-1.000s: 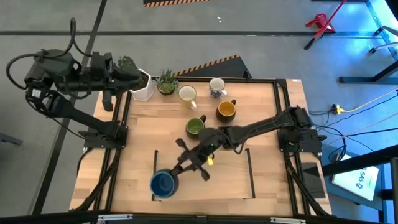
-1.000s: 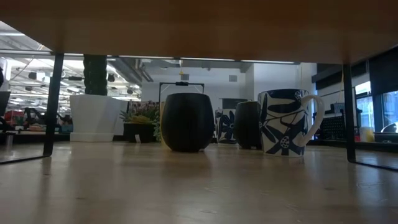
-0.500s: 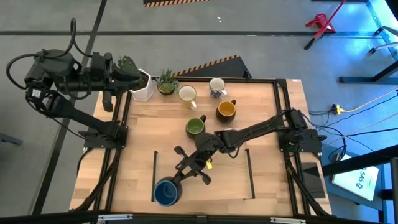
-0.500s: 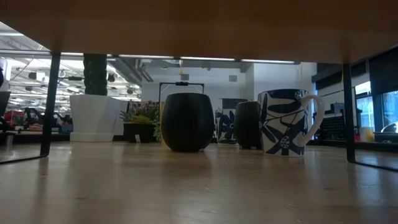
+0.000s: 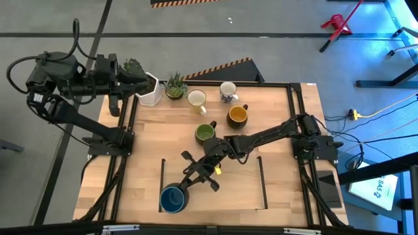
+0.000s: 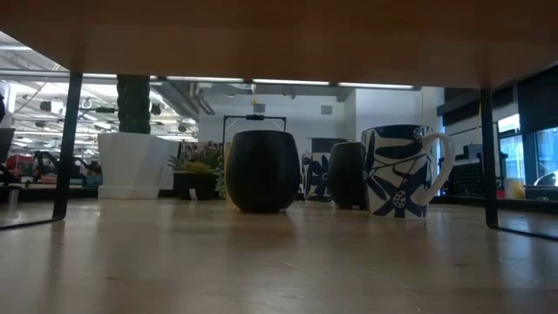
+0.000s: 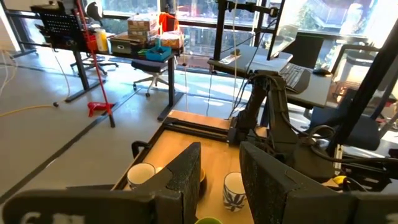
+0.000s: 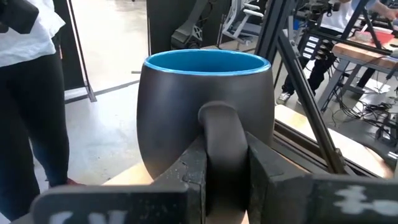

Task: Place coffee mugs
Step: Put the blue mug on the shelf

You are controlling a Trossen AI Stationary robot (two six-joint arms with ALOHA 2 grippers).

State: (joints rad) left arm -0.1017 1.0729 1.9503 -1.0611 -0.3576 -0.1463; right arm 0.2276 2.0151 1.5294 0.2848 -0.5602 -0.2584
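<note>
The blue mug [image 5: 172,199], dark outside and blue inside, stands upright near the table's near edge, left of centre. My right gripper [image 5: 187,185] is shut on it; the mug fills the right wrist view [image 8: 186,93]. The green mug [image 5: 205,133], orange-yellow mug [image 5: 237,115], cream-white mug [image 5: 196,98] and blue-patterned mug [image 5: 228,91] stand at the far middle of the table. My left gripper [image 5: 140,81] is open and empty, raised over the far left corner; its fingers show apart in the left wrist view [image 7: 221,180]. My right gripper pinches the blue mug's handle [image 8: 219,134] between its two fingers [image 8: 186,171]. The fingers come about level, slanting from the table's far right, one on each side of the handle. The mug stays upright with its mouth up; whether its base touches the table, I cannot tell.
A white pot with a cactus [image 5: 148,90] and a small pot with a spiky plant [image 5: 175,85] stand at the far left. A low wooden shelf with dark metal legs stands at the near middle. In the low view a patterned mug [image 6: 397,170] and two dark mugs [image 6: 261,170] stand in a row.
My right gripper has carried the blue mug a little toward the table's near edge, keeping it upright and staying shut on the handle.
</note>
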